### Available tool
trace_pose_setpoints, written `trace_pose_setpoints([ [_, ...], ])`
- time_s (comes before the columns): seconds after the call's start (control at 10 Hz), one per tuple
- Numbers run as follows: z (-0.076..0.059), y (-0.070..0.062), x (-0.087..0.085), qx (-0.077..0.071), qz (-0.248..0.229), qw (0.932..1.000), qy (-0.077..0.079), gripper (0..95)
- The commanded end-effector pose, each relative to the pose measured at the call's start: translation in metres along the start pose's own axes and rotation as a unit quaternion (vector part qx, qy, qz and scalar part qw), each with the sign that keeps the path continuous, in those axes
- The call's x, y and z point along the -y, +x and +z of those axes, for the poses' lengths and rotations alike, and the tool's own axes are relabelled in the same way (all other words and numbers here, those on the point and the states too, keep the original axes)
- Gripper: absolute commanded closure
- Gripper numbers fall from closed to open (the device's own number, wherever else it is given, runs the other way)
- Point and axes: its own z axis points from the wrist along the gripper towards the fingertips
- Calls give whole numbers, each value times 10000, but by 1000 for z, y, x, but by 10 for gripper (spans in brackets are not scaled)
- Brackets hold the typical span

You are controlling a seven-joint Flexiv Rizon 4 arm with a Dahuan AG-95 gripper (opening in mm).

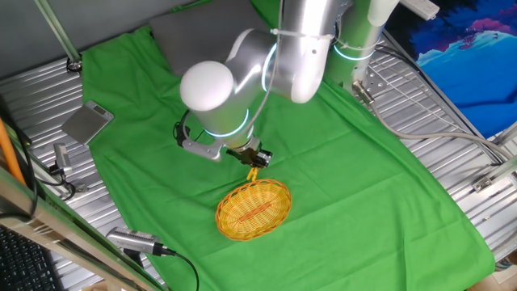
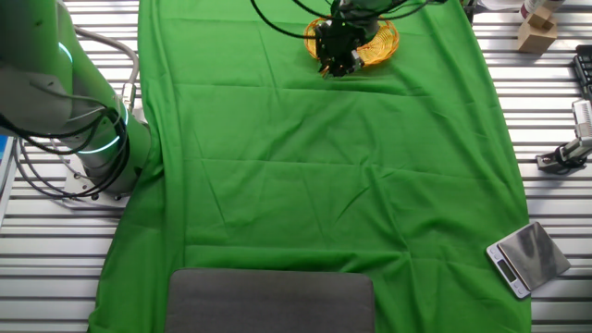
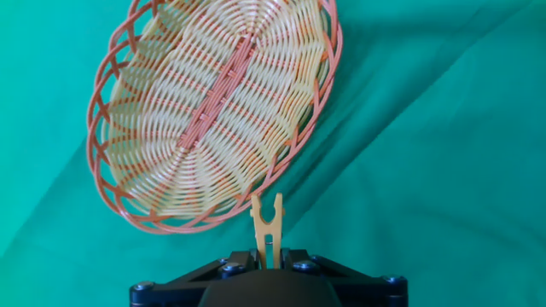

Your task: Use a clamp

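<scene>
- Clamp (image 3: 266, 223): one, small, yellow-orange, with two prongs. In the hand view it stands upright out of the gripper (image 3: 268, 256), prongs pointing away from the camera toward the near rim of the basket (image 3: 128, 128). The prong tips lie at or just beside the rim; whether they touch it cannot be told.
- In one fixed view the clamp (image 1: 253, 172) shows as a yellow sliver below the gripper (image 1: 252, 158), right at the upper edge of the basket (image 1: 279, 212).
- Gripper: one. The two fingers are closed on the base of the clamp, pinching it between them. In the other fixed view the gripper (image 2: 335, 57) is a dark mass in front of the basket (image 2: 384, 42); the clamp cannot be made out there.
- Basket: one, oval, woven wicker, yellow with an orange-red rim and a reddish strip along its centre. Nothing lies inside it.
- Green cloth (image 1: 347, 170): one, creased, covering the table under the basket.
- Grey pad (image 2: 270, 301): one, flat, dark grey, at one end of the cloth, well apart from the basket.
- Digital scale (image 2: 525, 257): one, silver-topped, off the cloth on the slatted metal table (image 2: 555, 199).
- Wooden block (image 2: 536, 35): one, beyond the cloth's edge, near the basket end.
</scene>
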Motion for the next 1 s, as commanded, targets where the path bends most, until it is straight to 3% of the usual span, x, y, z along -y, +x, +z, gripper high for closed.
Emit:
trace_pose_setpoints([
  [0.1, -2, -2, 2, -16, -36, 9999, 127, 950],
  [0.3, -3, -2, 2, 28, -74, 9997, 238, 950],
  [0.7, -5, -5, 5, -60, -391, 9965, 730, 950],
  [1.0, -8, -9, 8, -90, -454, 9952, 863, 950],
])
